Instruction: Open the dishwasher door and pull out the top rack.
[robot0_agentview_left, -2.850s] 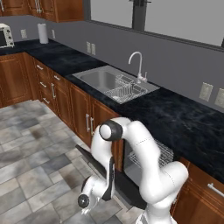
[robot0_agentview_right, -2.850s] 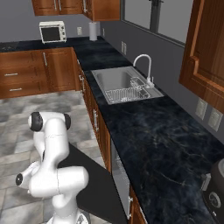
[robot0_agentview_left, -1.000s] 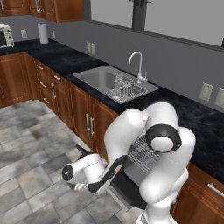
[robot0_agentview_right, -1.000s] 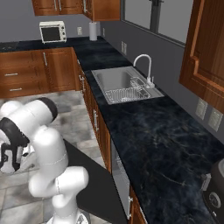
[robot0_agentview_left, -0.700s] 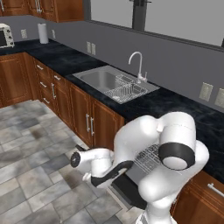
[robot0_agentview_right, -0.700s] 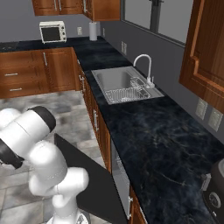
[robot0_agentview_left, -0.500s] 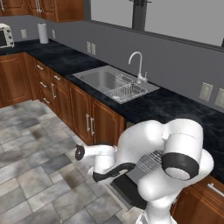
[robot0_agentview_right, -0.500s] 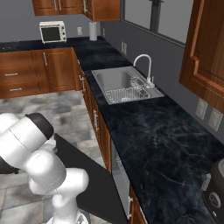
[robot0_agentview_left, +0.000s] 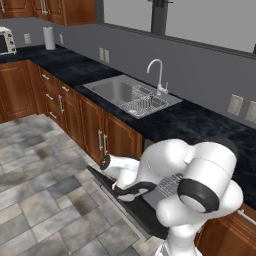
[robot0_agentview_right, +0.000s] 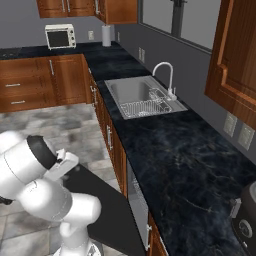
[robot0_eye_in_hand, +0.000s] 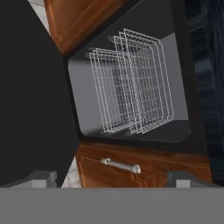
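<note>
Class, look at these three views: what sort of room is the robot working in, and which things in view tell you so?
A home kitchen, rendered. The signs: a steel sink with a curved faucet set in a dark stone counter, a toaster oven in the corner, and an open dishwasher door with wire racks inside.

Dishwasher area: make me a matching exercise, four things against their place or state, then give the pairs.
Things:
1. dishwasher door
2. top rack
3. faucet
4. toaster oven

Place or state:
A. on the far corner of the counter
B. swung down, lying open
C. behind the sink, curved spout
D. inside the dishwasher cavity, wire grid

Pairs: 1-B, 2-D, 3-C, 4-A
</note>
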